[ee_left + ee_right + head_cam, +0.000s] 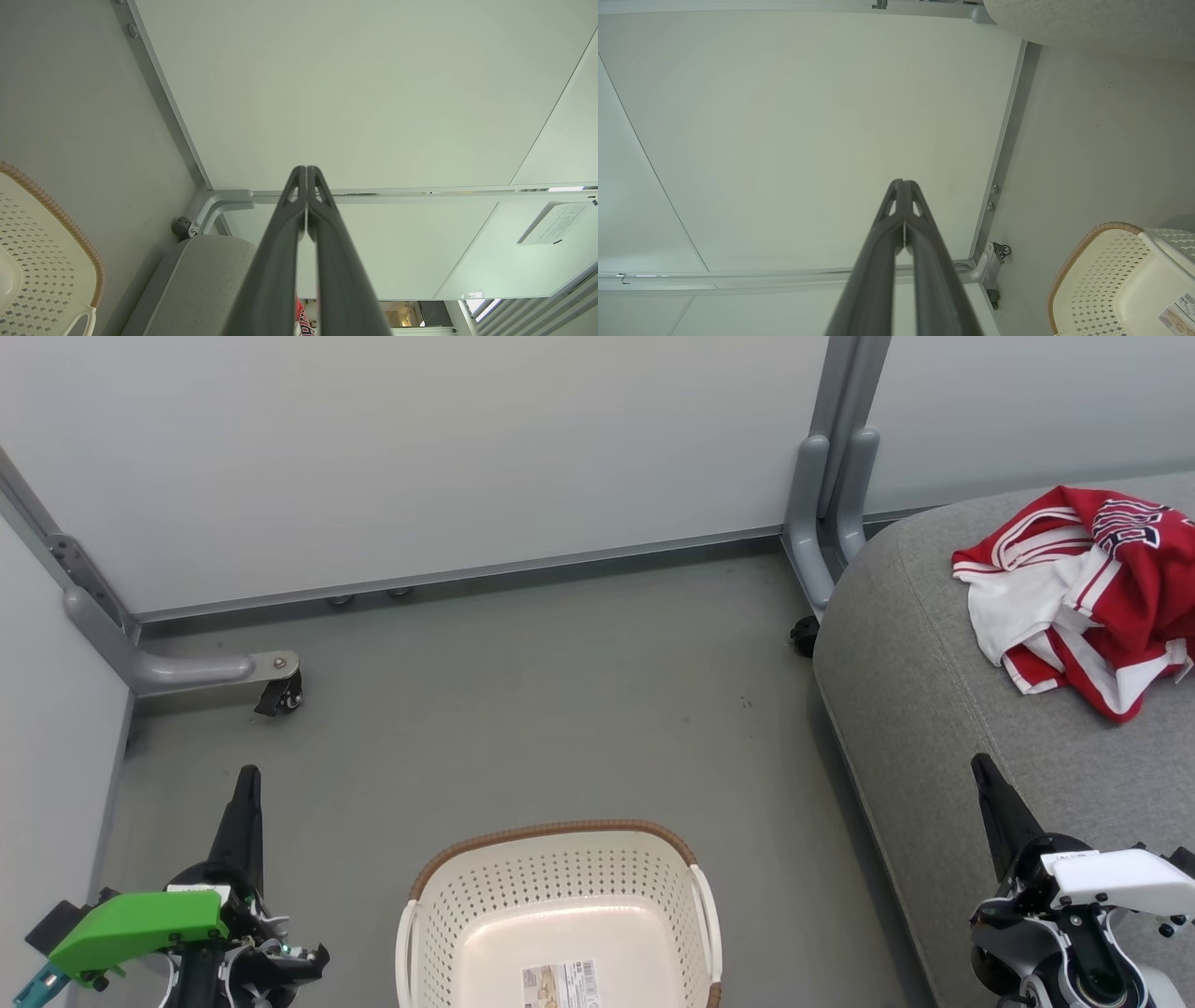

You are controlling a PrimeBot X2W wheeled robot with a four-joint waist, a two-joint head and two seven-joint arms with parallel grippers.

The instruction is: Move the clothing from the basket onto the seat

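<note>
Clothing point(1111, 597) on seat point(924, 709), partly off-view

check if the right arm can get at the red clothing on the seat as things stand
Probably yes. The right tool, shut, hangs over the near edge of the seat, and only bare grey cushion lies between it and the clothing. It would have to open first.
</note>
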